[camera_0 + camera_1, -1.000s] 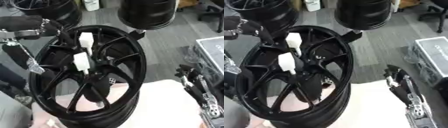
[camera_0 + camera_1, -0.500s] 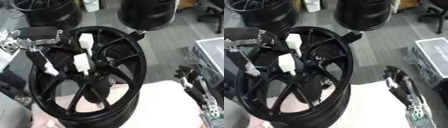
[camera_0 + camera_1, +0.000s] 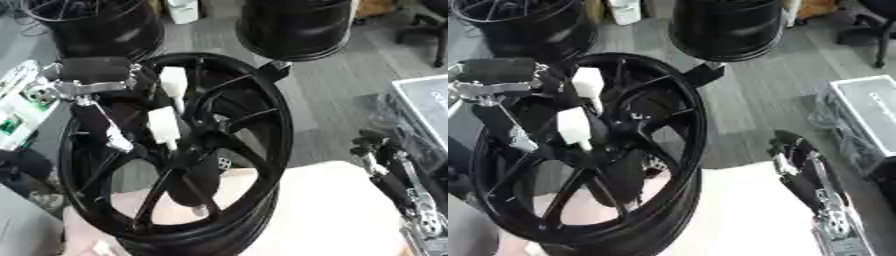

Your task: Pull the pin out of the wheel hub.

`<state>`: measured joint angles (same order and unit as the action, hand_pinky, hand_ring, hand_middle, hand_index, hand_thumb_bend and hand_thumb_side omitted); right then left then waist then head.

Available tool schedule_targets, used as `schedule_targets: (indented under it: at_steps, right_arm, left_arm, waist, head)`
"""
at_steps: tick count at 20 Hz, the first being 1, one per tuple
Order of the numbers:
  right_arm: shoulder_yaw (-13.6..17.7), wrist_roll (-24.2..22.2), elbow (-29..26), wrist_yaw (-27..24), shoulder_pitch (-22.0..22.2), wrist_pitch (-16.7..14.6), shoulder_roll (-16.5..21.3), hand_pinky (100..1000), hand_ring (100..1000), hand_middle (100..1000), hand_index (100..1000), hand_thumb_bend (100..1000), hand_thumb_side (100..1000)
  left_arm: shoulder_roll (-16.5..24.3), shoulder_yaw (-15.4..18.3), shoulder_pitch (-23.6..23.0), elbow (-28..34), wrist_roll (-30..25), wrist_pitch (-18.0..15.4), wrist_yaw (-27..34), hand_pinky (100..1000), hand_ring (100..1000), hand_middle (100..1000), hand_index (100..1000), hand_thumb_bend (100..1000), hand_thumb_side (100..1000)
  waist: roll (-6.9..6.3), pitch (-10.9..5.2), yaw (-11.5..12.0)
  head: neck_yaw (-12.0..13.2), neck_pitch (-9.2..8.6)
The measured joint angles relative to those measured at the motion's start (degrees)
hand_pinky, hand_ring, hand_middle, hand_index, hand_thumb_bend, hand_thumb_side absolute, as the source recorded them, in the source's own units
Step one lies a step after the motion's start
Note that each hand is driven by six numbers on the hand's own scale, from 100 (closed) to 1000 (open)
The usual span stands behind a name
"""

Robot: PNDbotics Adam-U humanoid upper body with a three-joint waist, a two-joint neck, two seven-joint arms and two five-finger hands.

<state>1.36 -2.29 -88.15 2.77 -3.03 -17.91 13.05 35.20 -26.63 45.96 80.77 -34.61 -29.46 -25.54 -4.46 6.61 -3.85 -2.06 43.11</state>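
A black spoked wheel (image 3: 262,107) stands tilted on a pale cloth. Two white block-headed pins stick out near its hub (image 3: 194,150): the upper pin (image 3: 173,82) and the lower pin (image 3: 164,126). My left hand (image 3: 94,116) reaches in from the left over the wheel's rim. One straight finger with a silver tip (image 3: 118,145) points down beside the lower pin, a little left of it and not touching. It holds nothing. My right hand (image 3: 794,162) rests open at the lower right, fingers up, apart from the wheel.
Two more black wheels stand on the grey floor behind, one at the top left (image 3: 96,27) and one at the top middle (image 3: 293,27). A grey case (image 3: 866,110) lies at the right. The pale cloth (image 3: 324,215) covers the near surface.
My left hand has moved right from the wheel's left rim toward the white pins. The right hand has stayed in place. Both pins remain in the wheel.
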Motion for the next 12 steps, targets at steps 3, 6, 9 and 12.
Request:
schedule_targets:
  at_steps: [3,6,9,12]
  right_arm:
    - [0.0,0.0,0.0,0.0,-0.1,0.0,0.0,768,660,663,803,100,514]
    - [0.0,0.0,0.0,0.0,-0.3,0.0,0.0,768,660,663,803,100,515]
    - [0.0,0.0,0.0,0.0,-0.5,0.0,0.0,768,657,662,803,100,514]
    - [0.0,0.0,0.0,0.0,-0.5,0.0,0.0,768,653,660,803,100,513]
  left_arm:
    - [-0.6,0.0,0.4,-0.6,0.1,-0.1,-0.4,633,515,559,763,625,532]
    - [-1.0,0.0,0.6,-1.1,0.3,-0.3,-1.0,626,503,545,750,615,523]
    - [-1.5,0.0,0.6,-1.6,0.5,-0.5,-1.5,617,488,526,736,596,502]
    - [-1.5,0.0,0.7,-2.0,0.8,-0.8,-1.9,606,470,503,715,574,473]
  waist:
    - [0.01,0.02,-0.2]
    - [0.01,0.04,-0.4]
    - [0.01,0.04,-0.4]
    - [0.01,0.05,-0.6]
  head:
    - [0.0,-0.05]
    - [0.1,-0.41]
    - [0.2,-0.45]
    - [0.2,-0.46]
